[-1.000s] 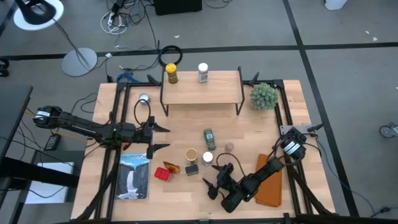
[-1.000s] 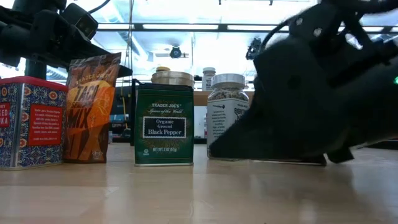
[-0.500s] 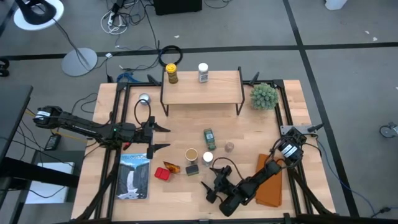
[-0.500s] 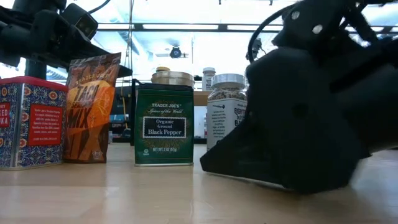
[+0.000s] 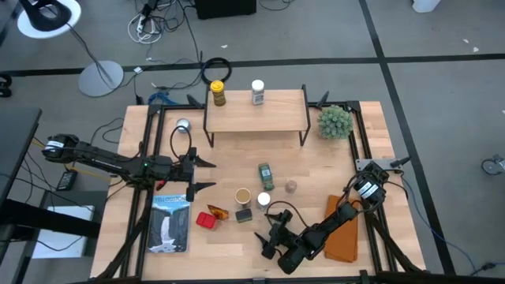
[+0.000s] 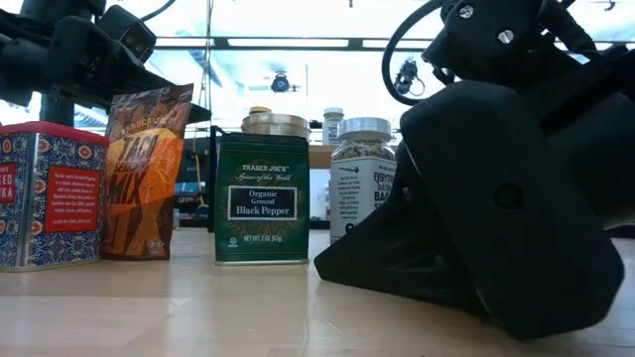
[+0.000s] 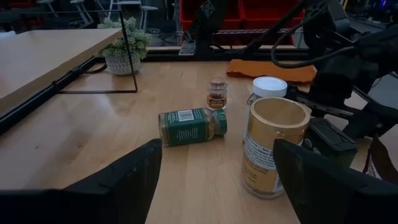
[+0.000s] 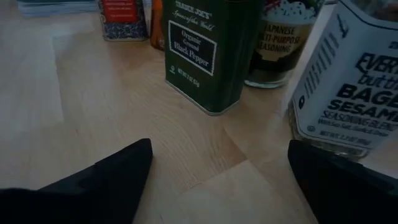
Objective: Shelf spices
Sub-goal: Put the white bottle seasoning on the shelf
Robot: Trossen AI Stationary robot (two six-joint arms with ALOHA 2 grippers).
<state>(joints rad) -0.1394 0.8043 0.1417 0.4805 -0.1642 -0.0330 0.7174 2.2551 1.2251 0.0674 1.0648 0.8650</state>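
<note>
The shelf (image 5: 255, 111) stands at the table's far side on thin black legs and bears a yellow-lidded jar (image 5: 218, 93) and a white-lidded jar (image 5: 257, 91). More spices stand mid-table: a green jar on its side (image 7: 191, 126), a small jar (image 7: 216, 93), a tan-lidded jar (image 7: 273, 146), a white-lidded bagel-seasoning jar (image 8: 348, 87), a dark green pepper tin (image 8: 205, 50), an orange packet (image 6: 144, 169) and a red tin (image 6: 45, 193). My right gripper (image 5: 263, 239) stands open low over the table near its front edge, pointing at the pepper tin and the bagel jar. My left gripper (image 5: 209, 173) waits open at the left.
A spiky green plant (image 5: 334, 121) stands right of the shelf and a flat silver tin (image 5: 183, 125) lies left of it. A booklet (image 5: 170, 223) lies at the near left, an orange-brown pad (image 5: 345, 233) under my right arm. Bare wood lies between the shelf and the spices.
My right gripper has rolled about the line it points along, staying open and low in front of the pepper tin and the bagel jar. No spice has moved.
</note>
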